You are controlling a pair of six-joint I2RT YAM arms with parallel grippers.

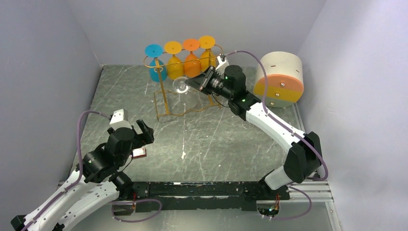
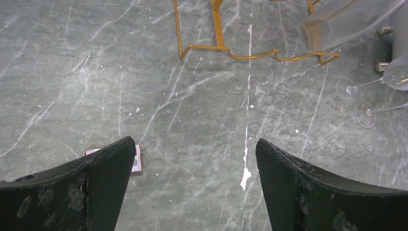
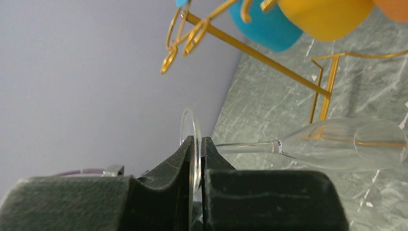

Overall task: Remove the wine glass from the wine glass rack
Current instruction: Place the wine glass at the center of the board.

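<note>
The clear wine glass is held by the right gripper. Its flat round foot is pinched between the two black fingers. They are shut almost all the way, with only the thin glass disc between them. The foot is probably picked for the grip because it is flat and thin, while the bowl is round, smooth and slippery.

The glass is held upside down, with the thin stem and the bowl pointing away from the fingers. It is seen just below the curled hooks of the wine glass rack and does not seem to touch them. So it is judged to be off the rack, or very nearly off.

The rack is made of thin gold wire, with loops on top and a wire frame at the bottom. Four coloured glasses are hung on it upside down by their feet: one blue, two yellow, one orange. They cannot be seen through.

The left gripper is wide open and nothing is held in it. It is kept low over the grey, scratched table, well apart from the rack, probably to stay out of the way. Two more clear glasses are stood upright on the table.
</note>
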